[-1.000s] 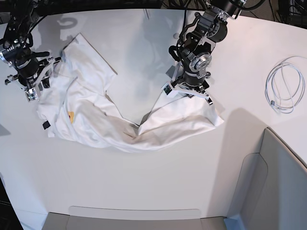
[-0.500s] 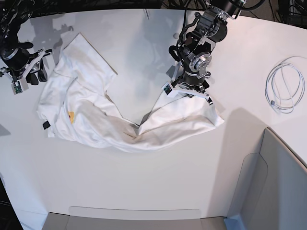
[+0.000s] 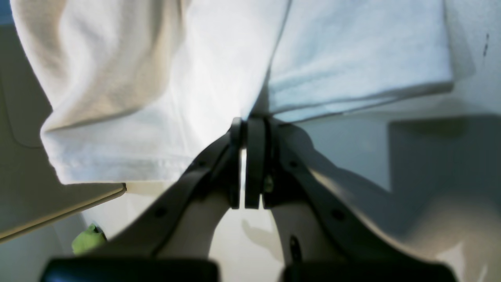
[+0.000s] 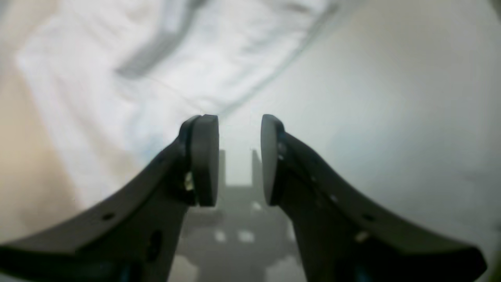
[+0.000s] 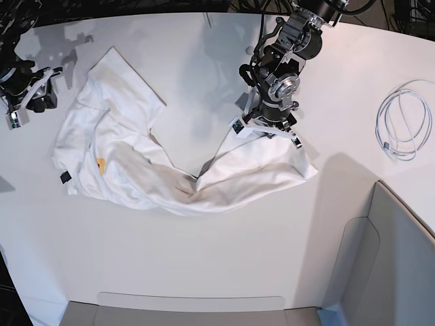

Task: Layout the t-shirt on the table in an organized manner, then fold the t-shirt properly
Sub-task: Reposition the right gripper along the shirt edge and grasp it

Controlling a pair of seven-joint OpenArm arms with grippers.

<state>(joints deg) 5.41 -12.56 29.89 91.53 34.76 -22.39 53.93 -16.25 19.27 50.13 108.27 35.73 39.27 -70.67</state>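
Note:
The white t-shirt (image 5: pixel 136 170) lies crumpled in a V shape on the white table (image 5: pixel 204 258), plain side up, with a small orange spot showing. My left gripper (image 5: pixel 267 128) is shut on the shirt's edge at the top of its right wing. The left wrist view shows the gripper (image 3: pixel 244 129) pinching the cloth (image 3: pixel 156 78) just above the table. My right gripper (image 5: pixel 30 102) is open and empty, off the shirt's left edge. In the right wrist view the gripper (image 4: pixel 239 129) is parted over bare table (image 4: pixel 372 98), with the shirt (image 4: pixel 117 78) beyond it to the left.
A coiled white cable (image 5: pixel 404 122) lies at the table's right side. A grey padded panel (image 5: pixel 394 265) stands at the lower right, and another (image 5: pixel 190 309) runs along the front edge. The table's curved far edge is behind both arms.
My right gripper has drawn back up and to the left. The left arm and its hold on the shirt have not moved.

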